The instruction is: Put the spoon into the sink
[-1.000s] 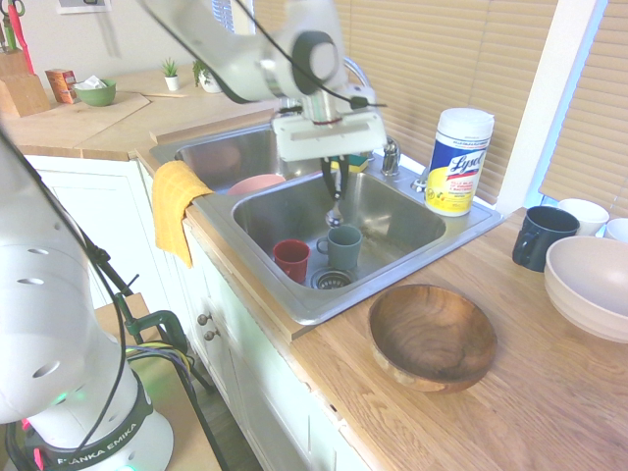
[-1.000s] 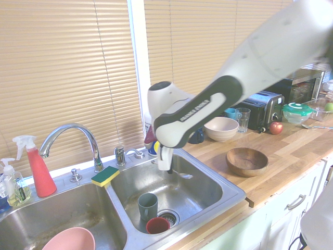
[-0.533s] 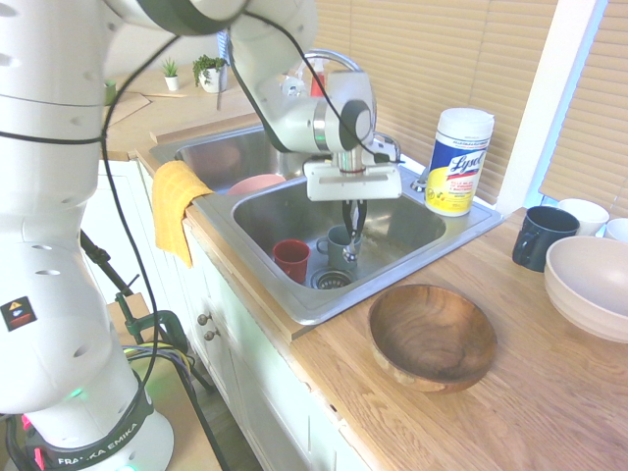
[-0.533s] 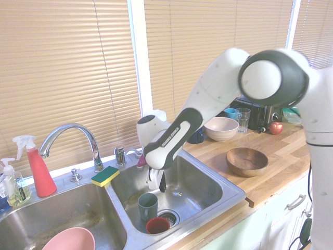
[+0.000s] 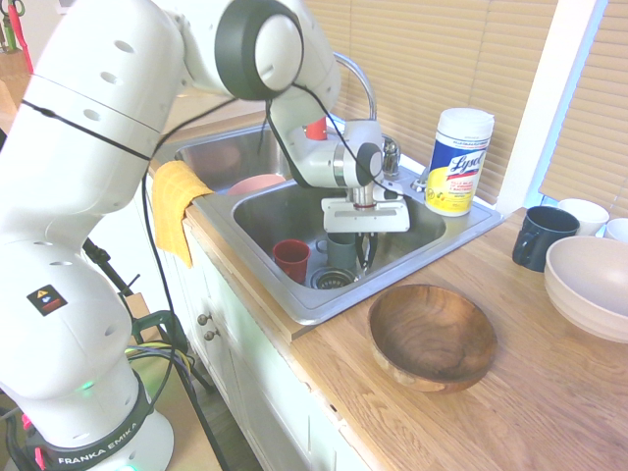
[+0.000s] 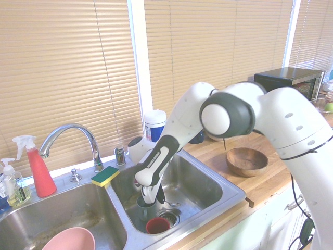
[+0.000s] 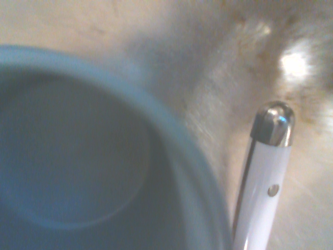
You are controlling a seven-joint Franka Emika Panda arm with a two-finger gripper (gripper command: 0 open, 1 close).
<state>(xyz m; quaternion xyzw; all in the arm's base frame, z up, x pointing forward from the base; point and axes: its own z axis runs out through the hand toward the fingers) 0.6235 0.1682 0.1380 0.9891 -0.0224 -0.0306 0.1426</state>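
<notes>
1. In the first exterior view the arm reaches down into the right basin of the sink (image 5: pixel 446 231), and the jaws (image 5: pixel 367 257) hang low beside a grey-green mug (image 5: pixel 340 250), close to the drain.
2. Only the wrist view shows the spoon (image 7: pixel 264 177): a shiny, pale handle with a rounded metal tip, just beside the mug's blue-looking rim (image 7: pixel 171 140), over the blurred steel floor of the basin.
3. Neither exterior view shows the spoon clearly; I cannot tell whether the shut jaws are clamped on it.
4. The second exterior view shows the faucet (image 6: pixel 70 136), one red spray bottle (image 6: pixel 37 171) and one yellow-green sponge (image 6: pixel 105 176) on the far rim.
5. Counts: two cups in the right basin, the mug and one red cup (image 5: pixel 291 260); one pink bowl (image 6: pixel 68 240) in the left basin; one wooden bowl (image 5: pixel 432 337) on the table; one wipes canister (image 5: pixel 457 161); one yellow cloth (image 5: pixel 176 204) over the near edge of the sink.
</notes>
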